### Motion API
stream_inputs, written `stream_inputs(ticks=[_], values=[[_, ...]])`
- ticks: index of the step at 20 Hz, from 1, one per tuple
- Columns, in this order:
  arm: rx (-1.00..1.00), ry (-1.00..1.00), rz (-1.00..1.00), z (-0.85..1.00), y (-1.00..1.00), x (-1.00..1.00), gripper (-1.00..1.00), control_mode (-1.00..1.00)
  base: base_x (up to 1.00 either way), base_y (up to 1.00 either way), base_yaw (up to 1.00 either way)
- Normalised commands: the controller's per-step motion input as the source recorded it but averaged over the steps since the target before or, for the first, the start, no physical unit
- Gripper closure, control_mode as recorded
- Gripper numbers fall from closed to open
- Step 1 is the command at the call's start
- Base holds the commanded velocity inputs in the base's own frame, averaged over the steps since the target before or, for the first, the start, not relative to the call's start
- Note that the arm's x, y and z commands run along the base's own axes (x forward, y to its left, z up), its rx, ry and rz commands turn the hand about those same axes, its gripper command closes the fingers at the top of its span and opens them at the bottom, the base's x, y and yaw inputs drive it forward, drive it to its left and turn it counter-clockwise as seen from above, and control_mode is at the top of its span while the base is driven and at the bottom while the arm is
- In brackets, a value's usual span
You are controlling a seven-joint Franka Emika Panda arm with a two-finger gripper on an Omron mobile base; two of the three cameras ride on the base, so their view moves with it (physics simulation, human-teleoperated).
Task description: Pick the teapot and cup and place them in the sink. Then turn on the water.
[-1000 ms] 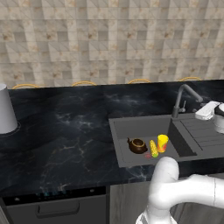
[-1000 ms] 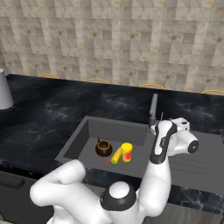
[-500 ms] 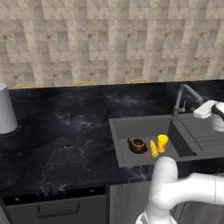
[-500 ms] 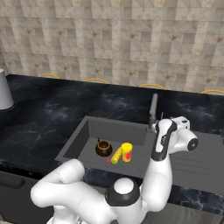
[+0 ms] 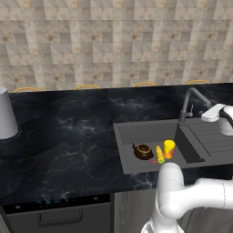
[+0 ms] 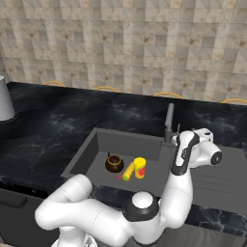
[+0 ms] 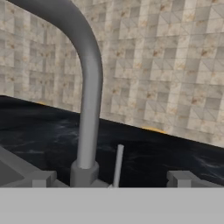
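Observation:
The dark-brown teapot and the yellow cup stand upright on the floor of the grey sink, a little apart. My gripper is open and holds nothing. It hovers just in front of the base of the dark gooseneck tap. The tap's thin upright lever stands between my two fingertips, touching neither. Water is not in view.
A knobbly yellow elongated item lies between teapot and cup. A ribbed drainboard sits right of the basin. A tall grey container stands far left on the black counter. The tiled wall rises behind the tap.

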Motion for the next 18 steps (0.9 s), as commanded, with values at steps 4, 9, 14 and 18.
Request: stream_inputs(ticks=[4, 9, 14, 18], values=[[0.01, 0.00, 0.00, -0.08, -0.03, 0.11, -1.00, -1.00, 0.00, 0.00, 0.00], [0.03, 0.00, 0.04, -0.03, 0.00, 0.02, -1.00, -1.00, 0.00, 0.00, 0.00], [0.03, 0.00, 0.06, -0.01, 0.00, 0.00, -1.00, -1.00, 0.00, 0.00, 0.00], [0.01, 0.00, 0.03, -0.04, 0.00, 0.09, -1.00, -1.00, 0.00, 0.00, 0.00]])
